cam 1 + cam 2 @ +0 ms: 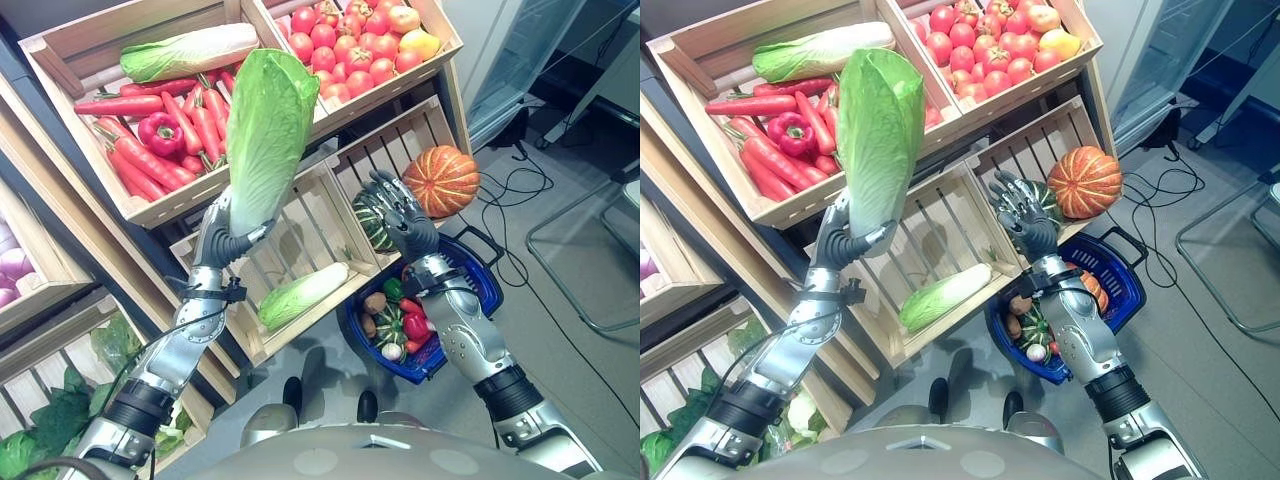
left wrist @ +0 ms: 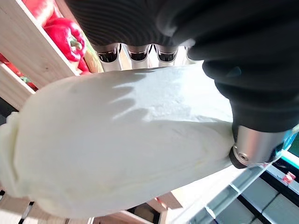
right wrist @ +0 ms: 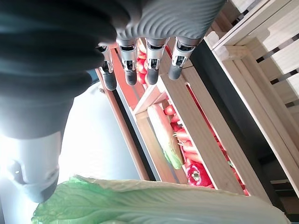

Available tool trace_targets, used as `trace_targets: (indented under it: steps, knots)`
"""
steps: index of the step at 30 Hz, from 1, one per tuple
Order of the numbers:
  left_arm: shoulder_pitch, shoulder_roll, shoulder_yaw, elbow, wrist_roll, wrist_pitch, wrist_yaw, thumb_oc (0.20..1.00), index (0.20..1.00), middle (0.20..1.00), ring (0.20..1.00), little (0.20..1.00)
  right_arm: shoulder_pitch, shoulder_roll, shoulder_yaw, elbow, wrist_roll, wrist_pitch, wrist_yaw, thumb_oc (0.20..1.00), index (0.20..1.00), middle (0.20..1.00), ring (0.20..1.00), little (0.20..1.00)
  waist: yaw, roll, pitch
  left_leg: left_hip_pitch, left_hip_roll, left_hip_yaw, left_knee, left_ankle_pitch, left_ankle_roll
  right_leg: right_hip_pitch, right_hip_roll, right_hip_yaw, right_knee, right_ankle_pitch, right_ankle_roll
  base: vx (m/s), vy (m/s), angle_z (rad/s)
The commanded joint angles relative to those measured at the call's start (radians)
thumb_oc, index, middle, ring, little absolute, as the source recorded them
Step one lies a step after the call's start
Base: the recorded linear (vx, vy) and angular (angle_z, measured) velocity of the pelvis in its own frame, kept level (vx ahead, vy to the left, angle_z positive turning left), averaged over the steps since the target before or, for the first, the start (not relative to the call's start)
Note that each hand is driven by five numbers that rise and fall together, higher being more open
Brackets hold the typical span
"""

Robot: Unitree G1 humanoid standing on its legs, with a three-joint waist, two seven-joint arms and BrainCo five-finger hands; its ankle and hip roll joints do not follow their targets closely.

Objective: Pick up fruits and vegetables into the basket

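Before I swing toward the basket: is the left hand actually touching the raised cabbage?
Touching. In the left wrist view the left hand curls its fingers and thumb around the cabbage; the left eye view shows it gripped by its base.

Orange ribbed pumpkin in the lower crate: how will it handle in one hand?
Probably heavy: the orange ribbed pumpkin looks wider than the open right hand beside it. Its round shape could roll once nudged. The ribbed rind looks hard, so likely rigid and not fragile.

Raised left hand (image 1: 232,240) apparently curls round a pale green leafy cabbage (image 1: 268,130); right hand (image 1: 403,222) lifted, fingers loosely spread, empty.
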State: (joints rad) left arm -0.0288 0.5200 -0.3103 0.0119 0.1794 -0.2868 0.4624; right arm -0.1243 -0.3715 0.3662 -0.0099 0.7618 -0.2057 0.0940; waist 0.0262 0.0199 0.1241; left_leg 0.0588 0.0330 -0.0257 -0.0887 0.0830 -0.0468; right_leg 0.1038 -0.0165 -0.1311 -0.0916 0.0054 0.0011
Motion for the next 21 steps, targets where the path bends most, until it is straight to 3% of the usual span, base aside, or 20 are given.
trace_targets:
  steps: [1,13,21]
  knots:
    - [-0.077,0.025,-0.024,-0.024,0.048,-0.06,-0.011,0.2,0.2,0.2,0.2,0.2,-0.037,0.022,-0.011,-0.085,-0.029,-0.049,0.022,1.0,1.0,1.0,1.0,1.0,-0.001,-0.053,-0.04,0.002,-0.048,0.006,0.001,-0.102,0.041,-0.033,-0.045,0.023,0.004,0.01,0.08,0.0,0.0,0.0]
    - [-0.144,0.077,-0.192,-0.003,0.125,-0.045,-0.205,0.2,0.2,0.2,0.2,0.2,-0.07,-0.009,0.037,-0.095,-0.018,-0.031,0.085,1.0,1.0,1.0,1.0,1.0,-0.019,-0.048,-0.042,0.006,-0.045,0.02,0.001,-0.106,0.043,-0.034,-0.046,0.035,0.004,0.01,0.09,0.0,0.0,0.0]
    - [-0.197,0.101,-0.263,-0.014,0.166,-0.027,-0.238,0.2,0.2,0.2,0.2,0.2,-0.095,-0.022,0.075,-0.07,0.009,-0.027,0.079,1.0,1.0,1.0,1.0,1.0,-0.024,-0.045,-0.04,0.006,-0.042,0.028,0.001,-0.106,0.044,-0.035,-0.048,0.038,0.004,0.011,0.096,0.0,0.0,0.0]
